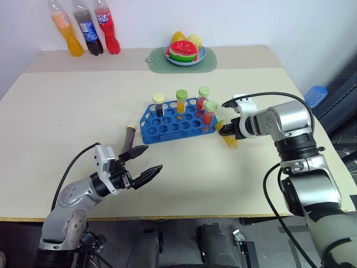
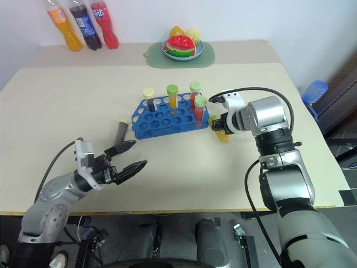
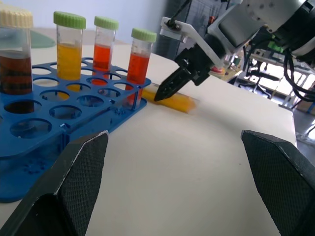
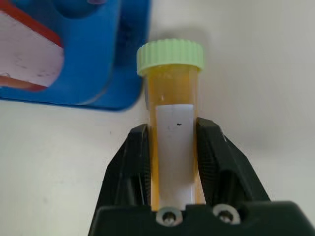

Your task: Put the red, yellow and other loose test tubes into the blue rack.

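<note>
Loose test tubes, two on the beige tabletop (image 1: 67, 111): a short clear plastic tube of yellow-orange liquid with a pale green ribbed cap (image 4: 170, 56) lies just beside the right end of the small bright blue plastic rack with round holes (image 1: 167, 131), and a dark brown tube with a cream cap (image 1: 130, 137) lies just off the rack's left end.

Right gripper (image 1: 226, 132) is clamped on the yellow-orange tube; the right wrist view shows both black fingers (image 4: 130, 162) pressed against its sides. A blank white label strip with one small dark speck runs along the tube body (no writing legible).

Left gripper (image 1: 144, 163) hovers over the table near the front edge, fingers spread wide and holding nothing, pointing toward the rack.

Rack contents: four capped tubes standing upright, namely one dark brown with a cream cap (image 1: 159, 103), one yellow-orange with a green cap (image 1: 181, 103), and two red-orange with green caps (image 1: 209, 113).

Far edge: three tall soda bottles (image 1: 83, 28) (orange, dark cola, red), labels too small to read; green mat (image 1: 159, 62) with a plate of fruit (image 1: 185, 51).
</note>
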Controlling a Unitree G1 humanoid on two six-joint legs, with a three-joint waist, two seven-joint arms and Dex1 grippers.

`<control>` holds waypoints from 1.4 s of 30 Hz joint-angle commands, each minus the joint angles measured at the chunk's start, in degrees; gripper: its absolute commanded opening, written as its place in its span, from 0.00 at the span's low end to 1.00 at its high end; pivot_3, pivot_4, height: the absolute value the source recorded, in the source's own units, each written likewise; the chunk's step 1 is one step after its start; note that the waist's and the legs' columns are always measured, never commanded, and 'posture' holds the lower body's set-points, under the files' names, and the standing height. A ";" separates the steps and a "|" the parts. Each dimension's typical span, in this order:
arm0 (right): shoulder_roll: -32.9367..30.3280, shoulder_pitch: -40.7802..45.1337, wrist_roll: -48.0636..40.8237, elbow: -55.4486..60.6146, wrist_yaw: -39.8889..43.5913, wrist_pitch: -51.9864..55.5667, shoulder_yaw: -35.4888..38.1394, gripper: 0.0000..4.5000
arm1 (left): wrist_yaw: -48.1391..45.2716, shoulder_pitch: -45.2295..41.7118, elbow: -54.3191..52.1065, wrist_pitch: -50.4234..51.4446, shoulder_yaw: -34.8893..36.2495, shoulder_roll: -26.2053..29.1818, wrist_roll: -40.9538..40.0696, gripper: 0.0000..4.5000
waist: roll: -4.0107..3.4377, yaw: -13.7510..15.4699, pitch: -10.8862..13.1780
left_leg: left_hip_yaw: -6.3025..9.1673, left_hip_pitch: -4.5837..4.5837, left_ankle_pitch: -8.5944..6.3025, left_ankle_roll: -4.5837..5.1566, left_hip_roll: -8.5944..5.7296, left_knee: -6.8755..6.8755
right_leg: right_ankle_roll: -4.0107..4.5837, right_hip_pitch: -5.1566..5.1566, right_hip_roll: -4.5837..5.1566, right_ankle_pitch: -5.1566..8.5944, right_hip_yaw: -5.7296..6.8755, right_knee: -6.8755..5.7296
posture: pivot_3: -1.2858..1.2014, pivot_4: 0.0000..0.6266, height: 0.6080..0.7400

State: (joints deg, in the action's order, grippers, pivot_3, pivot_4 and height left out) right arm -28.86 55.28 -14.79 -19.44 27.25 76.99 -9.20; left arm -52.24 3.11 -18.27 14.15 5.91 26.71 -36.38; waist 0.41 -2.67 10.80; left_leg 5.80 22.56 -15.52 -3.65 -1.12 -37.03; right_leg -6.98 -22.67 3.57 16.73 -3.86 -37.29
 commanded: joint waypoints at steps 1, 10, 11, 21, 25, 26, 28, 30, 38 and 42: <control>-3.61 -3.54 1.95 4.33 2.68 -6.67 -3.06 0.18 | -0.05 -0.06 -2.14 -1.36 1.03 0.25 -0.24 1.00 | 0.01 0.10 -0.01 | 0.01 -0.02 0.00 0.00 0.00 -0.01 | 0.00 0.03 0.00 0.00 0.00 0.00 | 0.52 0.24 1.00; -9.21 -17.13 1.16 13.36 -1.22 -8.78 11.22 0.18 | -1.07 -1.01 -0.69 -1.16 0.25 0.18 -0.31 1.00 | 0.07 2.06 -0.04 | 0.11 -0.03 -0.01 0.02 -0.06 -0.05 | -0.03 0.22 0.05 0.02 0.05 0.13 | 0.52 0.24 1.00; -8.45 -17.84 0.41 13.97 -2.42 -7.44 14.02 0.18 | -1.34 -1.23 -0.44 -1.09 0.14 0.21 -0.36 1.00 | 0.07 2.12 -0.04 | 0.11 -0.03 -0.01 0.02 -0.08 -0.05 | -0.03 0.25 0.06 0.02 0.06 0.18 | 0.52 0.24 1.00; 2.55 -40.36 -11.84 38.61 8.71 -30.58 26.71 0.18 | -4.52 -7.05 4.22 0.02 -1.53 0.73 -0.34 1.00 | -0.02 1.17 0.01 | 0.09 -0.04 -0.02 0.03 0.00 0.05 | -0.05 0.15 -0.03 0.04 0.05 0.07 | 0.52 0.24 1.00; 1.94 -42.90 -12.42 41.83 12.80 -35.73 21.68 0.18 | -4.67 -8.70 4.72 0.81 -1.07 1.33 -0.68 1.00 | -0.01 0.27 0.01 | 0.09 -0.11 -0.01 0.02 -0.01 -0.01 | -0.05 0.22 -0.02 0.03 0.03 0.03 | 0.52 0.24 1.00; 2.51 -42.48 -11.77 41.99 13.40 -38.04 19.64 0.18 | -4.43 -8.84 4.35 1.10 -1.10 1.41 -0.75 1.00 | -0.02 0.10 0.01 | 0.09 -0.14 -0.01 0.02 -0.01 -0.01 | -0.05 0.24 -0.02 0.03 0.03 0.03 | 0.52 0.24 1.00; 4.86 -40.78 -10.99 41.63 13.47 -42.35 16.34 0.18 | -3.80 -8.81 3.30 1.66 -1.14 1.49 -0.98 1.00 | -0.01 -0.07 0.01 | 0.09 -0.18 -0.02 0.02 0.03 0.02 | -0.05 0.23 -0.06 0.03 0.03 0.02 | 0.52 0.24 1.00; 7.48 -39.00 -10.62 40.28 13.01 -46.14 14.23 0.18 | -3.21 -8.66 2.52 2.12 -0.91 1.47 -1.20 1.00 | -0.02 0.00 0.01 | 0.12 -0.17 -0.02 0.02 0.04 0.05 | -0.04 0.20 -0.07 0.03 0.03 0.01 | 0.52 0.24 1.00; 20.57 -31.06 -6.50 25.90 12.78 -65.04 6.74 0.18 | -0.06 -5.02 -1.58 2.76 1.16 1.58 -1.62 1.00 | -0.01 0.18 0.01 | 0.33 -0.15 -0.01 0.00 0.01 0.05 | -0.04 0.18 0.00 0.03 0.03 0.03 | 0.52 0.24 1.00; 25.56 -26.58 -4.69 15.45 12.00 -74.38 6.58 0.18 | 1.41 -2.81 -3.51 2.43 1.73 1.05 -1.57 1.00 | -0.02 0.15 0.02 | 0.33 -0.15 0.00 -0.01 0.01 0.05 | -0.04 0.16 -0.01 0.03 0.03 0.01 | 0.52 0.24 1.00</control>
State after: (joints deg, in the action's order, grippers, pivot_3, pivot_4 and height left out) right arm -4.43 26.93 -20.15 -2.09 39.71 7.22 -2.89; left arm -51.43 -0.10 -19.29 17.11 6.39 27.93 -36.98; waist 0.39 -2.52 10.82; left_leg 6.13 22.41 -15.53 -3.66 -1.11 -36.97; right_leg -7.01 -22.52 3.56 16.76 -3.82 -37.27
